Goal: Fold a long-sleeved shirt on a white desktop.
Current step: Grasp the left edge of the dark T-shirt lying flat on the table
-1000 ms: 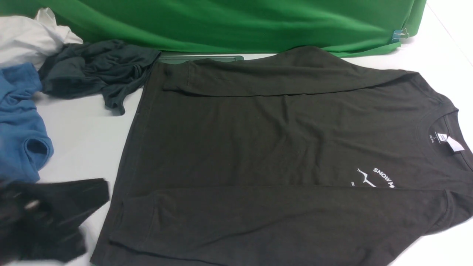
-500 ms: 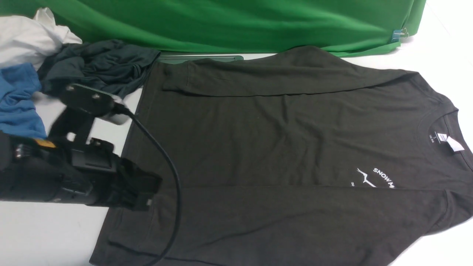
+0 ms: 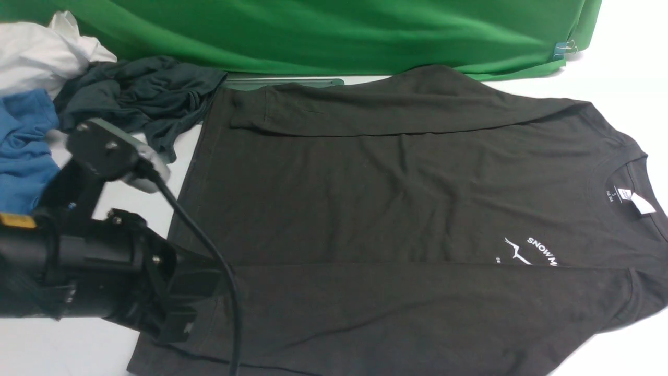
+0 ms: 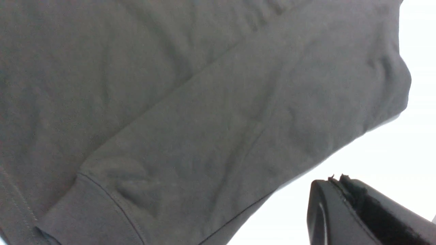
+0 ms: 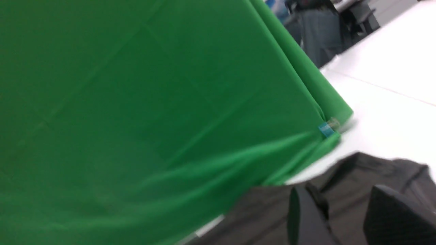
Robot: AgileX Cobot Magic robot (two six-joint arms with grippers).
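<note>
Your long-sleeved shirt (image 3: 365,198) lies spread across the white desktop (image 3: 634,62), its neck opening toward the right and its hem toward the left. You have both sleeves laid inward over the body: the far sleeve (image 3: 376,109) runs along the far edge, and the near sleeve (image 3: 407,308) crosses the near part, just beside the white chest print (image 3: 527,251). You can see a white neck tag (image 3: 642,203) inside the collar.

Your left arm (image 3: 88,250) reaches in over the hem side of the shirt. Your left gripper (image 4: 335,180) has its fingertips together, with nothing between them. Your right gripper (image 5: 333,192) shows only in its own wrist view, its fingers apart and no cloth between them.

Beyond the hem, at the far left, you have a dark teal-grey garment (image 3: 141,96), a blue garment (image 3: 26,146) and a white cloth (image 3: 49,49) bunched next to one another. Behind the shirt hangs a green cloth backdrop (image 3: 339,36), with a blue clip (image 3: 561,50) at its right end.
</note>
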